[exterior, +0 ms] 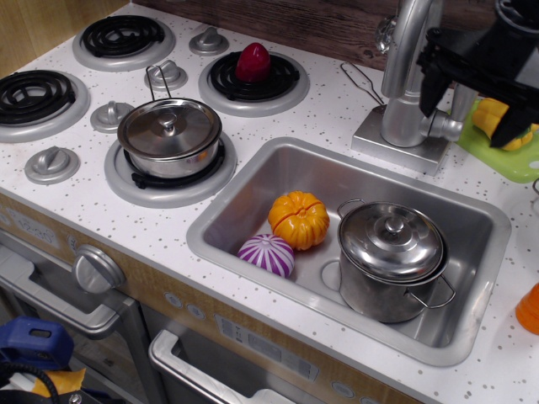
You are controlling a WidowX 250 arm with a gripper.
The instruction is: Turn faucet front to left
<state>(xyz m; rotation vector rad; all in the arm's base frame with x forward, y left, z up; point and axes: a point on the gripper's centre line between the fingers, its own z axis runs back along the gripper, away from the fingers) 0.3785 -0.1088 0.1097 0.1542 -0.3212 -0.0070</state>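
Note:
The matte silver faucet (402, 101) stands on its square base (389, 147) behind the sink, and its arched spout rises out of the top of the frame. Its side lever (446, 127) points right. My black gripper (470, 108) hangs just right of the faucet body, above the lever. Its jaws stand apart and hold nothing. The left finger (429, 91) is close to the faucet body, and I cannot tell if it touches. The right finger (514, 126) is over the green plate.
The steel sink (253, 181) holds a lidded pot (392, 252), an orange pumpkin (298, 219) and a purple-white vegetable (266, 254). A second lidded pot (169, 135) sits on the front burner, a red item (253, 61) on the back burner. A green plate (522, 164) holds a yellow pepper (493, 118).

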